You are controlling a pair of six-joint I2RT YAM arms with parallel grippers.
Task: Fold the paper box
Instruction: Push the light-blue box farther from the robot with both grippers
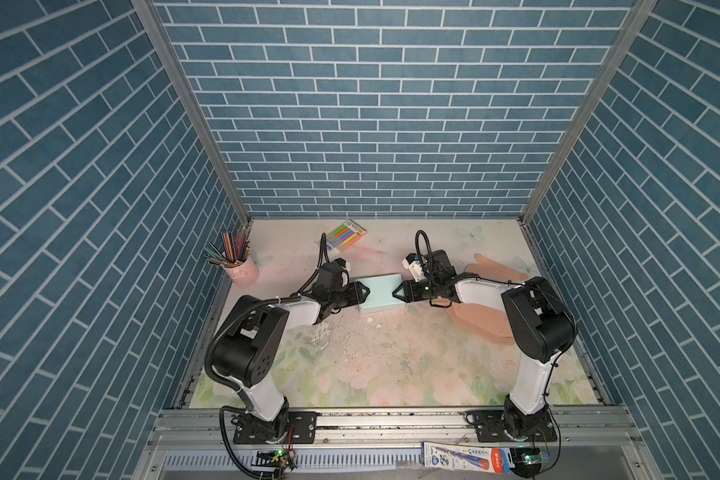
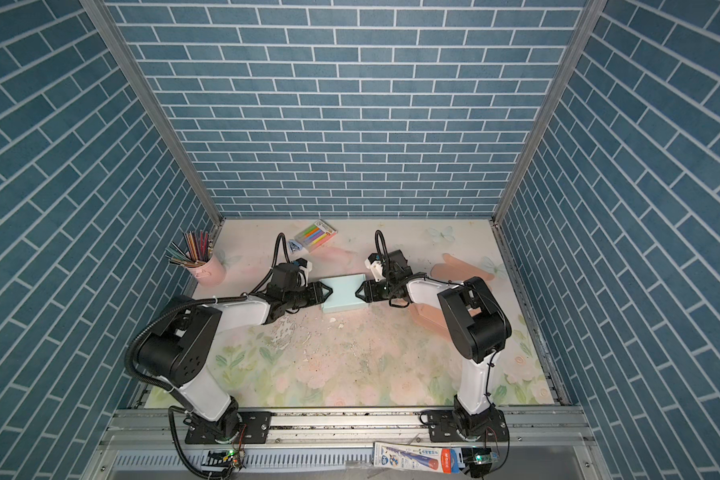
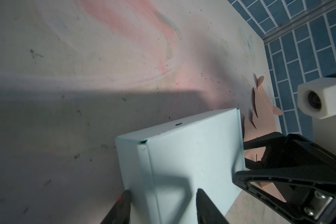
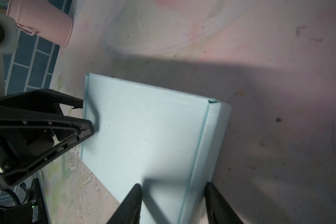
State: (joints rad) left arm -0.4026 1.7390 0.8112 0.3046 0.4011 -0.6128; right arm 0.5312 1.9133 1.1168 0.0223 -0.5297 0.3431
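On the table [image 1: 391,357], the box [image 1: 381,293] lies just past centre, toward 12 o'clock. The left claw [image 1: 365,291] at its 9 o'clock and the right claw [image 1: 395,292] at its 3 o'clock are both closed on the box's ends. Best to press inward evenly so the box doesn't skew. It is pale blue, closed, crisply creased; one corner [image 3: 143,141] gapes slightly.

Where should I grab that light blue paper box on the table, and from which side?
Probably by its two short ends, one gripper coming in from each side along its length. The paper box lies flat and closed, its broad top offering no edge, and those ends face the left gripper and right gripper, both with jaws closed on the box.
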